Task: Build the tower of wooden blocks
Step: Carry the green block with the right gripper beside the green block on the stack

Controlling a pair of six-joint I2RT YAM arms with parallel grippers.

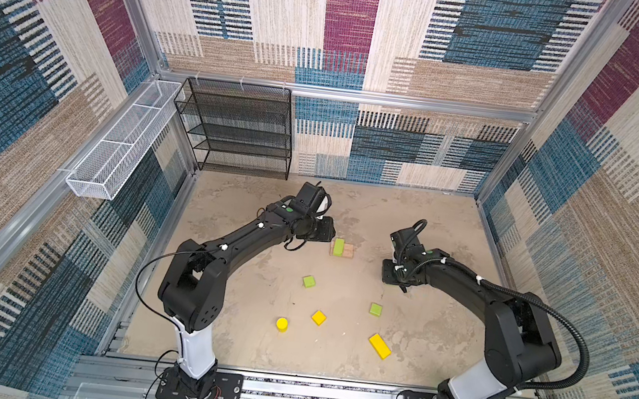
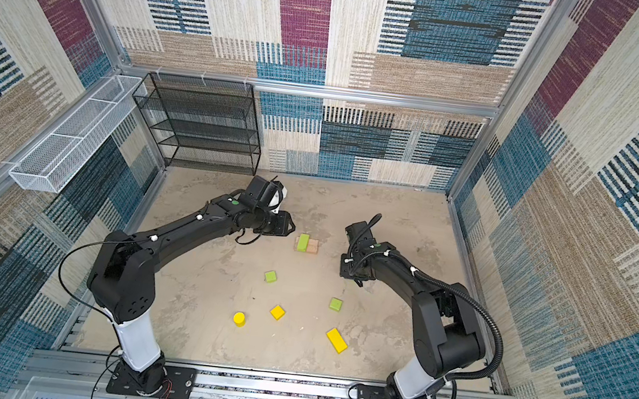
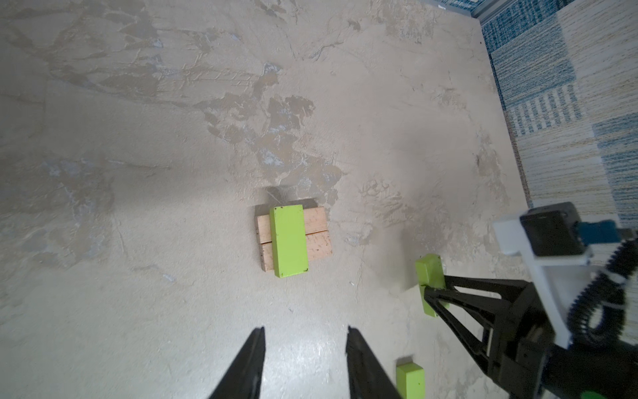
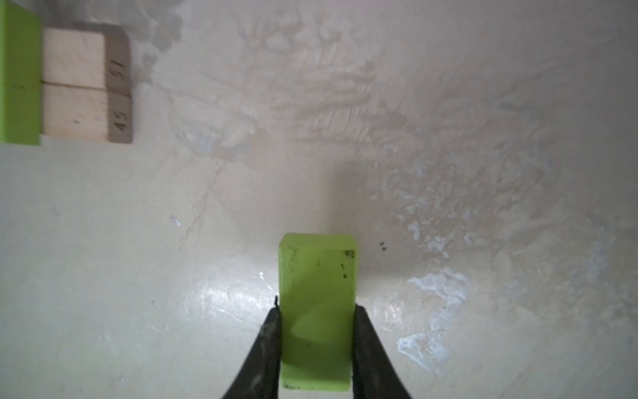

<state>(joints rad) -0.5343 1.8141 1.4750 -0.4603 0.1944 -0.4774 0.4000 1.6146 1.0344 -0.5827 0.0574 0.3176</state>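
The tower stands as two tan planks (image 1: 348,251) side by side with a long lime-green block (image 1: 338,247) laid across them, also clear in the left wrist view (image 3: 289,240). My left gripper (image 3: 305,333) hovers just left of it, open, nothing between its fingers. My right gripper (image 4: 317,309) is shut on the second long lime-green block (image 4: 317,297), low over the table to the right of the tower; in both top views the hand (image 1: 393,276) hides that block. Loose on the table lie two green cubes (image 1: 309,281) (image 1: 376,310), a yellow cube (image 1: 318,317), a yellow cylinder (image 1: 281,324) and a yellow bar (image 1: 380,346).
A black mesh shelf (image 1: 241,129) stands at the back left corner. A white wire basket (image 1: 124,143) hangs on the left wall. Patterned walls close in the table on three sides, and the arm bases sit on the front rail (image 1: 321,393).
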